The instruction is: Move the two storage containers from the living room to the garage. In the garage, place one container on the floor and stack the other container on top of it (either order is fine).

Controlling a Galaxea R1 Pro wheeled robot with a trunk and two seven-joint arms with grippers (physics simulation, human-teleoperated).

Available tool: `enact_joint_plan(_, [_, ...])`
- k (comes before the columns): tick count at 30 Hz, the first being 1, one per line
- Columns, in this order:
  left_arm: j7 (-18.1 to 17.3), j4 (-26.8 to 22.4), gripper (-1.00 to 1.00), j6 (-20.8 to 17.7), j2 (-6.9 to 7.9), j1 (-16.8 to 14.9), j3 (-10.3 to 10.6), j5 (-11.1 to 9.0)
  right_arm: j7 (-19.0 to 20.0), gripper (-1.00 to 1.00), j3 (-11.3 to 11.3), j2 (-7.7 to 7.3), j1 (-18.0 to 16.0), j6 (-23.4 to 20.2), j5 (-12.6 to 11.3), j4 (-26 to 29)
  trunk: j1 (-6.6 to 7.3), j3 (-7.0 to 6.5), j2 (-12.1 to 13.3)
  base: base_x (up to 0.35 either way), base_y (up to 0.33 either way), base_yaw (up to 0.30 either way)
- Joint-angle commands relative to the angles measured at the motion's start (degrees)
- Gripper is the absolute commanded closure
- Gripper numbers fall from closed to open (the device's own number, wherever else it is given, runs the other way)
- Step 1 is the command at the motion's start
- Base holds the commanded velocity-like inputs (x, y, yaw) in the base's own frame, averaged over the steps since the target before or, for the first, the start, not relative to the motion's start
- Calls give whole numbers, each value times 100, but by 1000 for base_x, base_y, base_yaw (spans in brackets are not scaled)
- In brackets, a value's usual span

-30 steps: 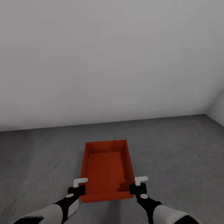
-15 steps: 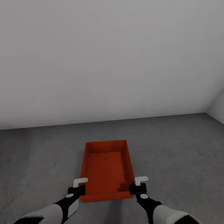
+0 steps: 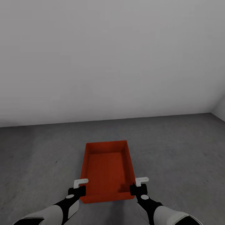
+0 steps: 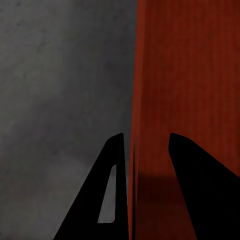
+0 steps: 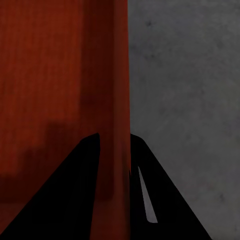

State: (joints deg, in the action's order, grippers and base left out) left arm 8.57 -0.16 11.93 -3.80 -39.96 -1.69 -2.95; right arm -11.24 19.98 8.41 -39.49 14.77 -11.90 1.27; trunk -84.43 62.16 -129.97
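Note:
One orange-red open-topped storage container hangs in front of me, long side pointing away, over the dark grey floor of the garage. My left gripper is shut on its left wall near the front corner, and my right gripper is shut on its right wall opposite. In the left wrist view the black fingers straddle the bin's wall. The right wrist view shows the same grip, fingers on either side of the wall. The bin is empty.
A plain pale grey wall stands a short way beyond the container. A second wall meets it at a corner at the far right. Bare concrete-like floor spreads on both sides of the bin.
The whole view has turned slightly: the wall's base line and the right corner have shifted rightward. The container and both grippers keep the same place relative to me.

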Motion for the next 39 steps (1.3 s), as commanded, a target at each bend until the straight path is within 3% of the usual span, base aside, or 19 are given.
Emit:
enact_joint_plan(1, [39,-10,100,38,1,-3,-30,-83,104,100,-302,24,-6,-1,-14,-4,-21,22,-43,0,0,3])
enact_joint_plan(33, [39,-10,100,38,2,-3,-30,-83,104,100,-302,22,-6,-1,-14,-4,-724,597,-1327,0,0,0])
enact_joint_plan(39, [39,-10,100,38,2,-3,-31,-83,104,100,-302,21,-6,-1,-14,-4,-732,663,-1331,0,0,0])
